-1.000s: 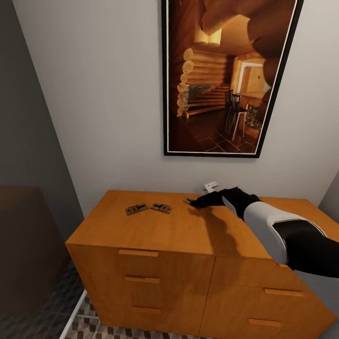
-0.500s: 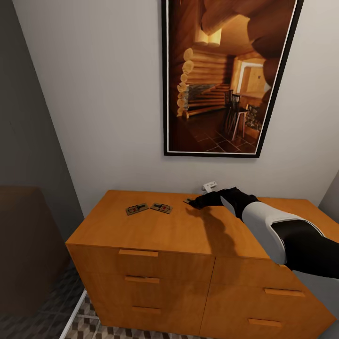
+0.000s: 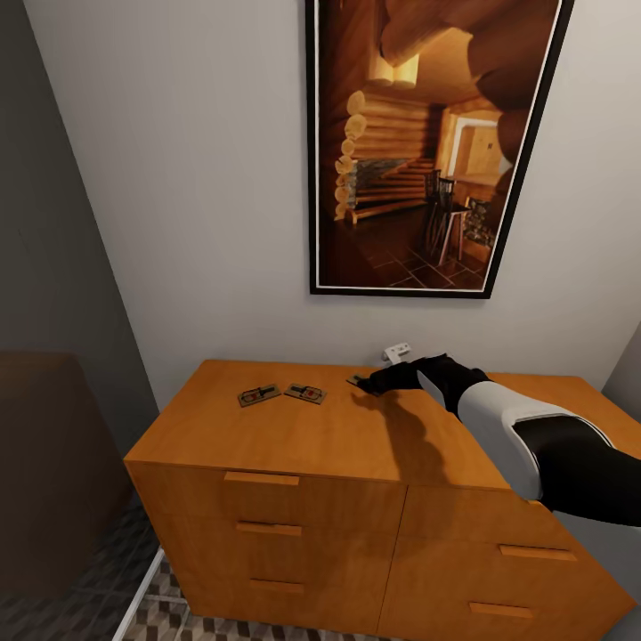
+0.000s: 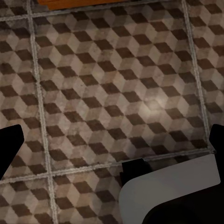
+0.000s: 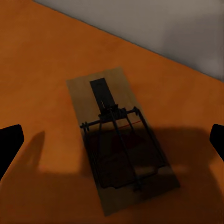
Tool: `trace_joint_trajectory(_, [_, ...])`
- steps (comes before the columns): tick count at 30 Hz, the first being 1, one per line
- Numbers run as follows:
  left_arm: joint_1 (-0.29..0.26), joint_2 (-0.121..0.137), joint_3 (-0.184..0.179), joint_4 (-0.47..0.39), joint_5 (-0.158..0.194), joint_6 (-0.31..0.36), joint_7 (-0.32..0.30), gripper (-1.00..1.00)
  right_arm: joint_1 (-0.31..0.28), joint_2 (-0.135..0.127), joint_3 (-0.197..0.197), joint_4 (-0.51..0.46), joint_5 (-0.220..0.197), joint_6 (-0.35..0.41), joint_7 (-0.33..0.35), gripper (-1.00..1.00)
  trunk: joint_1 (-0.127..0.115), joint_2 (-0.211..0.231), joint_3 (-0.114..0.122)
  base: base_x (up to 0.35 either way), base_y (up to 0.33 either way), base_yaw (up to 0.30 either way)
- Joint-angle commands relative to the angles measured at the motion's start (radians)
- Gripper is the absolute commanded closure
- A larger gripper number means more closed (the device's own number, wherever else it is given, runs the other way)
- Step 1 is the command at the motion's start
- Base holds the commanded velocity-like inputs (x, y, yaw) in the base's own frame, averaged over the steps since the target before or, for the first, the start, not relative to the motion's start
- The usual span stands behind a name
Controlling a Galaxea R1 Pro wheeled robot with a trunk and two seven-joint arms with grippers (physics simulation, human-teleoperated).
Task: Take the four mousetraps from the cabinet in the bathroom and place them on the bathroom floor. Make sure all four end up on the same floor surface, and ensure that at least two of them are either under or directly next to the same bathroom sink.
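Two flat wooden mousetraps (image 3: 281, 393) are lying side by side on the smooth orange-brown cabinet (image 3: 320, 436), well to the left of the right gripper (image 3: 369, 385). A third mousetrap (image 5: 122, 137), rectangular with thin dark wire, is sitting between its wide-spread fingers (image 5: 10, 142), unheld. The left gripper (image 4: 112, 144) is hanging open over the cube-patterned bathroom floor (image 4: 112, 79).
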State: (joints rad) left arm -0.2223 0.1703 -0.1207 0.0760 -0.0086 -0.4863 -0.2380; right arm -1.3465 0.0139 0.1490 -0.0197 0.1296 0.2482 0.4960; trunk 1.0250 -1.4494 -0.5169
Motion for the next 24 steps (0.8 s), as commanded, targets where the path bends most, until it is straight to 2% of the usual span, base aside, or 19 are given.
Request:
trace_joint_trajectory(1, [-0.002,0.0,-0.005,0.004,-0.001,-0.008,0.0,-1.0,0.0,0.0,0.001,-0.002,0.008,0.003,0.002,-1.0,0.0,-0.001,-0.001,0.0,0.0,0.0])
trace_joint_trajectory(10, [-0.002,-0.001,-0.005,0.004,-0.001,-0.008,0.0,-1.0,0.001,0.0,0.001,-0.002,0.007,0.003,-0.031,-1.0,0.0,-0.001,-0.001,0.0,0.0,0.0])
trace_joint_trajectory(24, [-0.002,-0.002,-0.005,0.004,-0.002,-0.008,0.0,-1.0,0.003,-0.004,0.001,-0.002,0.005,0.003,-0.035,-1.0,0.0,-0.001,-0.001,0.0,0.0,0.0])
